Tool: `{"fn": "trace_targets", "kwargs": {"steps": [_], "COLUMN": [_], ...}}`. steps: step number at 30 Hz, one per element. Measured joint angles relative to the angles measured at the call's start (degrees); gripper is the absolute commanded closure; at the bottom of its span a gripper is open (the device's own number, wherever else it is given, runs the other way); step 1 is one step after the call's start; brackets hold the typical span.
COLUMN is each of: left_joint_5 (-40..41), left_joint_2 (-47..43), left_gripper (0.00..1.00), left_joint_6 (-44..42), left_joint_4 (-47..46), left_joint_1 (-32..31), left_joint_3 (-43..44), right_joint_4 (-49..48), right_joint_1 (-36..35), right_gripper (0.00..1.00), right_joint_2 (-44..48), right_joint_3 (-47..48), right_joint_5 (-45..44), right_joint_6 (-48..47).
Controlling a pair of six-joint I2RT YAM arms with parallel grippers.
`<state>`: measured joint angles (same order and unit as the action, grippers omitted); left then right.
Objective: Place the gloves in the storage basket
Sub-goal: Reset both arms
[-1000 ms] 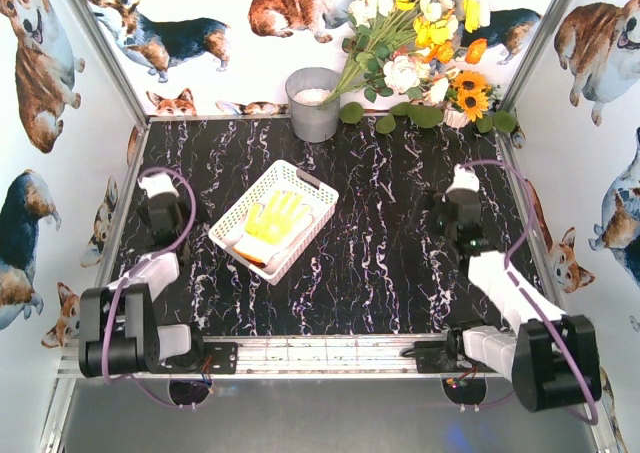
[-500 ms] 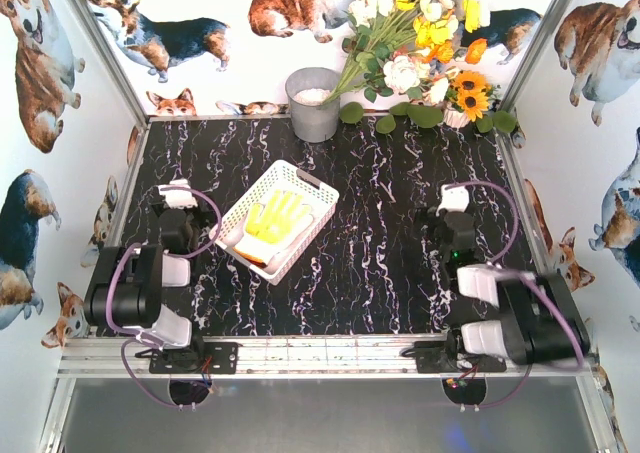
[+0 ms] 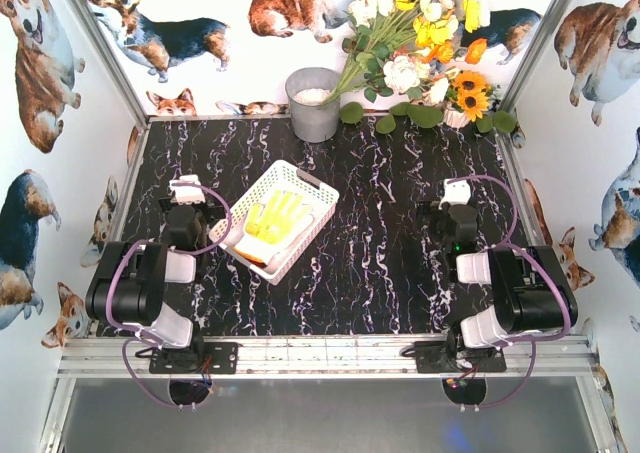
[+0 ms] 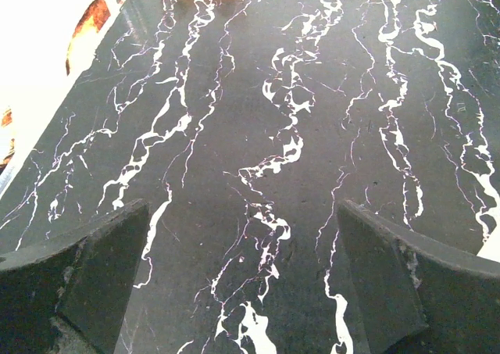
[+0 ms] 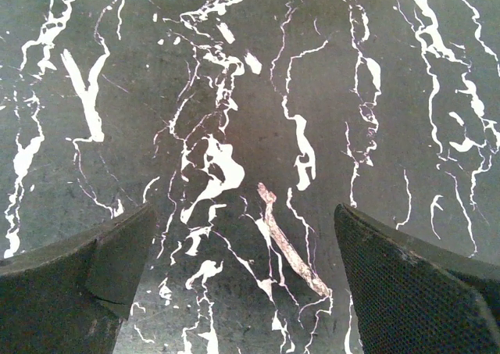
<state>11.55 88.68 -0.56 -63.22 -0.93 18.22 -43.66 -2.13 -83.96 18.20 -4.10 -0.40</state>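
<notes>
So the yellow glove [image 3: 277,216] is lying on top inside the storage basket [image 3: 306,237], palm flat, fingers fanned out toward the far right end. At the near left end there's a bit of a white glove [image 3: 246,249] poking out from under it, plus a sliver of orange cuff [image 3: 257,260]. Whatever else is stacked underneath, I honestly can't make out from the overhead view.

The basket is the white lattice one. It sits diagonally on the black marble counter [image 3: 380,183], a bit left of centre.

The left hand [image 4: 242,229] is parked just beside the basket's left side, not touching it. Its wrist camera shows both dark fingers [image 4: 94,276] spread wide with nothing but veined marble between them. The right hand [image 5: 244,229] is the same deal: fingers [image 5: 406,291] wide apart, only bare counter in the gap. It's well apart from the basket, over on the right side of the counter. Neither one is pinching anything.

Both arms are folded up low near their bases by the aluminium rail [image 3: 320,353] at the near edge, with purple cables [image 3: 215,208] looping over them.

At the back edge there's a grey metal bucket [image 3: 313,103] with something white in it. Right next to it is a big bunch of fake flowers [image 3: 420,43], sunflowers and all, leaning in from the far right corner. The walls [image 3: 40,63] all around have a corgi print.
</notes>
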Motion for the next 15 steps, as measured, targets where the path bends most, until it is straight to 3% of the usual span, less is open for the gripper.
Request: {"fn": "trace_targets", "kwargs": {"steps": [15], "left_joint_5": [0.3], "left_joint_2": [0.0], "left_gripper": [0.00], "left_joint_6": [-0.2], "left_joint_4": [0.0], "left_joint_1": [0.0], "left_joint_3": [0.0], "right_joint_4": [-1.6], "right_joint_1": [0.0], "right_gripper": [0.00], "right_joint_2": [-0.1], "right_joint_3": [0.0], "right_joint_5": [0.2], "right_joint_6": [0.4]}}
